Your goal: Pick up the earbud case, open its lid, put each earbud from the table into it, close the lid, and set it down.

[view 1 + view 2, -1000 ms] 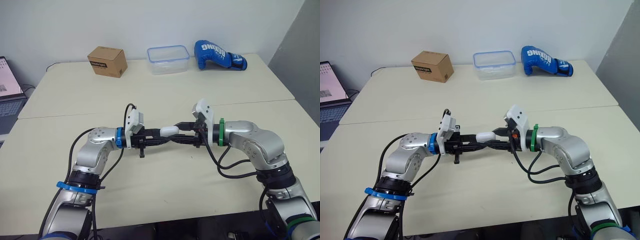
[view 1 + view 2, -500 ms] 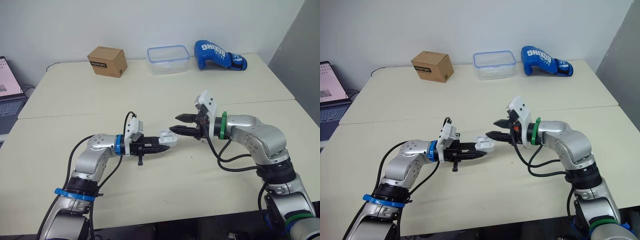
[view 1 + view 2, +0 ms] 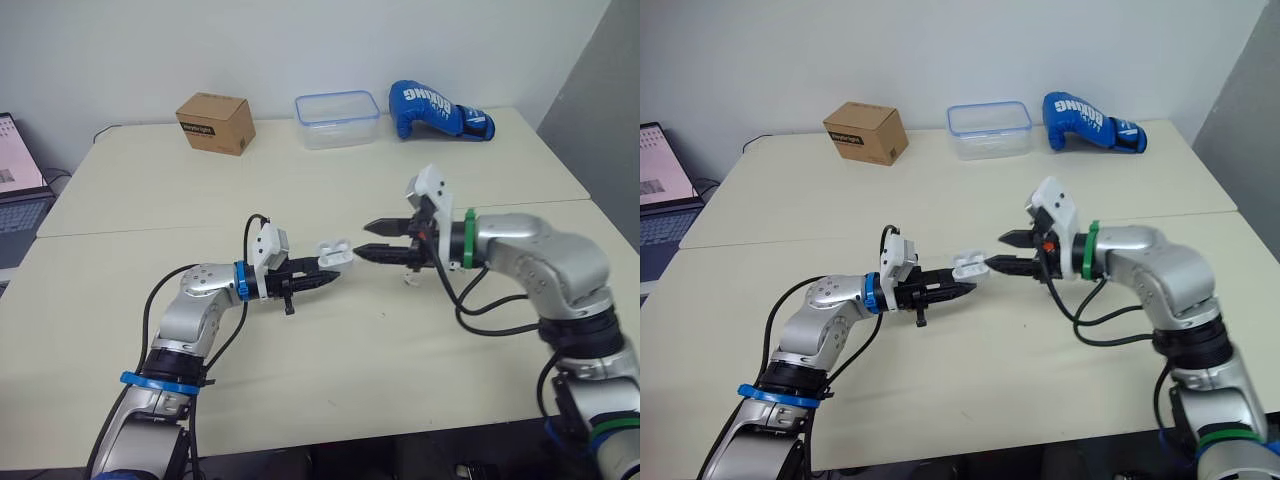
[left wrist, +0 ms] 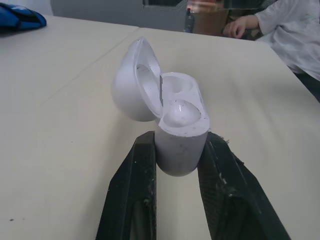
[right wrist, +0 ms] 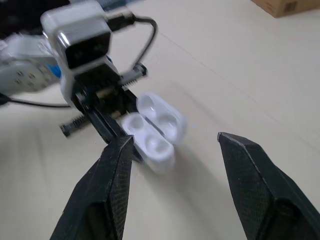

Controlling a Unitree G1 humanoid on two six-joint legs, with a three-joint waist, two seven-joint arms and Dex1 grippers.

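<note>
The white earbud case [image 3: 335, 252] is held above the table's middle, with my left gripper [image 4: 180, 141] shut on its lower body. Its lid [image 4: 131, 82] is swung open, and both wells look empty in the right wrist view. My right gripper [image 3: 364, 240] is open, its fingertips just to the right of the case and not touching it. A small white piece [image 3: 409, 279] lies on the table under the right gripper; I cannot tell whether it is an earbud.
Along the far edge of the table [image 3: 300, 370] stand a cardboard box [image 3: 213, 122], a clear plastic container [image 3: 336, 118] and a blue boxing glove [image 3: 438, 108]. A laptop [image 3: 15, 170] sits at the far left. A person's sleeve [image 4: 292, 30] is beyond the table.
One second ago both grippers met at the case with its lid down. The right gripper has drawn back to the right, and the lid now stands open in the left gripper's hold.
</note>
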